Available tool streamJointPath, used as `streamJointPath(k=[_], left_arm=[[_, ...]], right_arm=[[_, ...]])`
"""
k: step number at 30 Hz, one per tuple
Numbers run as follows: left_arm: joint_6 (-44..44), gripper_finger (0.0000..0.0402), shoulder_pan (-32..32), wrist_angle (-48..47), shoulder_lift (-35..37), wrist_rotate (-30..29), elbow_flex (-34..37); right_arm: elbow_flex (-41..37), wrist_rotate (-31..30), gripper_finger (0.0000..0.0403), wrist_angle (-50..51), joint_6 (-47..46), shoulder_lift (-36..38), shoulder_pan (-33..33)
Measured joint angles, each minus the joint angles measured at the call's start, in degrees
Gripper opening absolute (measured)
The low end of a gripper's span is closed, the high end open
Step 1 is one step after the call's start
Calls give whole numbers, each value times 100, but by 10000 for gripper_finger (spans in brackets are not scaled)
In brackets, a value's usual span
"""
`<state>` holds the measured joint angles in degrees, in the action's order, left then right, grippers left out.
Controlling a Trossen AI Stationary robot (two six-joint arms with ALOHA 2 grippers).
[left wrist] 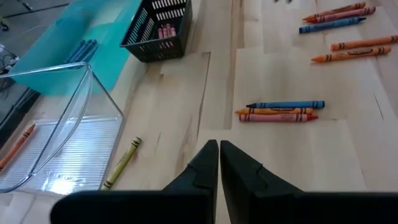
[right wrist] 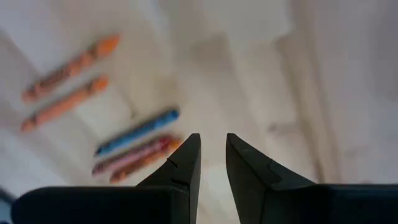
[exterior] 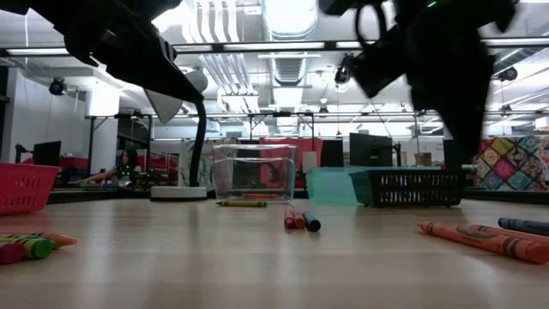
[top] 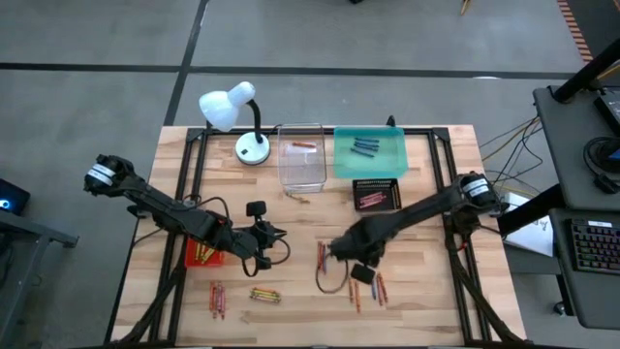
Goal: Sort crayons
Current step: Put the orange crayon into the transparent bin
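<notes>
High view showed the right gripper parted and empty just beside loose crayons mid-table; the left gripper hung pinched shut nearby, a few crayons between them.

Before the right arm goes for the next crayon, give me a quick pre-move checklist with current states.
1. Right gripper empty, jaws slightly apart: ok.
2. Target in sight: blue crayon lying with two others just ahead of the fingertips: ok.
3. Target isolated: not ok, the three lie side by side.
4. Left gripper shut, empty, parked over bare table: ok.
5. Teal tray already holding blue crayons, unobstructed: ok.
6. Arms clear of each other: ok from above.
</notes>
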<state>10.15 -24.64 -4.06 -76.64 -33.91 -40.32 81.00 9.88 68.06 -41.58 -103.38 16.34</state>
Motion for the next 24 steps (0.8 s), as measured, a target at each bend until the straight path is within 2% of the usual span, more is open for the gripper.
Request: streamJointPath(k=[14,18,24], left_arm=[[57,0,0,29,-13,-1,0],[-9,0,0,140,-13,-2,0],[-676,0,0,562,-13,-7,-2]], right_arm=[[-277,52,55,116,-2284,354,1019],[-351,25,74,30,-2905,448,1352],[-685,-322,117,-333,-3730,428,1605]])
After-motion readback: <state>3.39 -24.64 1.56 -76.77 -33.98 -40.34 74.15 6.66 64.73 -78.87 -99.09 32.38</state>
